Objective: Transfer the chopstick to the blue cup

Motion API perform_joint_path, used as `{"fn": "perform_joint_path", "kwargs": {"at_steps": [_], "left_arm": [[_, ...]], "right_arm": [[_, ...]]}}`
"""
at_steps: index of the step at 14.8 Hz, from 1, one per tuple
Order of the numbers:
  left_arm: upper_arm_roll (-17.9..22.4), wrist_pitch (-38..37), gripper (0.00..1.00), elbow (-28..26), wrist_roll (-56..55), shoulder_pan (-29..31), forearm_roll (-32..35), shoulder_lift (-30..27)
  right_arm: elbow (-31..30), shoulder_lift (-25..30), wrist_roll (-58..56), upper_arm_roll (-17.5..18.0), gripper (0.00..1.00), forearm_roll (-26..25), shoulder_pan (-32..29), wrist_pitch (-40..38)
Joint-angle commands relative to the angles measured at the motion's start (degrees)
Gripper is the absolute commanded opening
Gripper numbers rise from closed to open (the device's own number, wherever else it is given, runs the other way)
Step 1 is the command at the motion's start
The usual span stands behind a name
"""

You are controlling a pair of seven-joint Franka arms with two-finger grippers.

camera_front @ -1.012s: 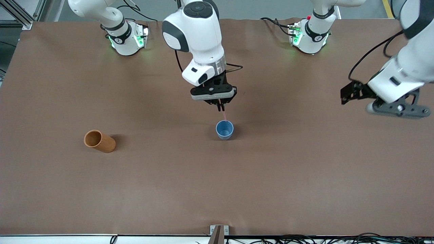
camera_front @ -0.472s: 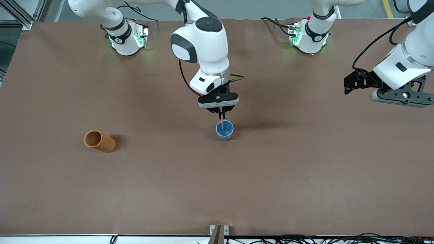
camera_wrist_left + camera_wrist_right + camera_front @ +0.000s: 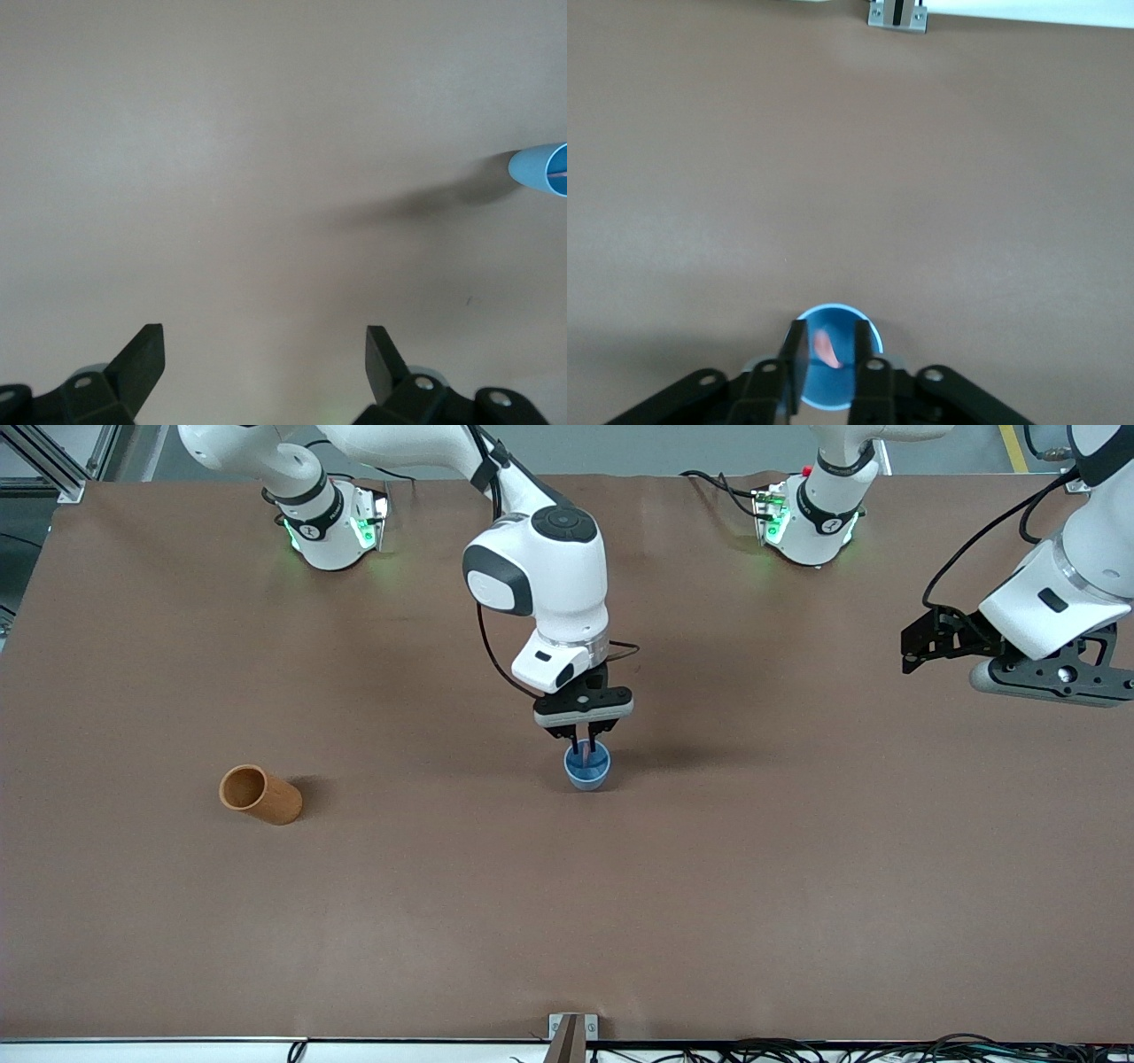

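The blue cup stands upright near the middle of the table. My right gripper hangs just over its mouth with its fingers parted. In the right wrist view the pale pink chopstick is a blurred streak inside the blue cup, between the spread fingers of the right gripper and touching neither. My left gripper waits in the air over the left arm's end of the table. The left gripper is open with nothing in it, and the blue cup shows far off in its wrist view.
An orange-brown cup stands toward the right arm's end of the table, a little nearer to the front camera than the blue cup. A small metal bracket sits at the table's front edge. Brown cloth covers the table.
The right gripper came down onto the blue cup's mouth with the chopstick, then parted its fingers; the chopstick now sits lower in the cup. The left arm drew back slightly.
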State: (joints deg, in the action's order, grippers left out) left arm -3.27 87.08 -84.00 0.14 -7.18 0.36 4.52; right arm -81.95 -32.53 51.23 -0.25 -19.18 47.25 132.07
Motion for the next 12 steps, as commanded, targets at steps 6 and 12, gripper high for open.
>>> {"fn": "perform_joint_path", "kwargs": {"at_steps": [6,12], "left_arm": [[0.4,-0.2,1.0,1.9,-0.3,0.8,-2.6,-0.4],[1.2,-1.5,1.0,1.9,-0.7,0.8,-2.2,-0.2]], "right_arm": [[-0.8,9.3,0.0,0.3,1.0,3.4,-8.6,-1.5],[-4.1,20.9,-6.7,0.2,1.0,7.8,-15.3,-21.4]]}}
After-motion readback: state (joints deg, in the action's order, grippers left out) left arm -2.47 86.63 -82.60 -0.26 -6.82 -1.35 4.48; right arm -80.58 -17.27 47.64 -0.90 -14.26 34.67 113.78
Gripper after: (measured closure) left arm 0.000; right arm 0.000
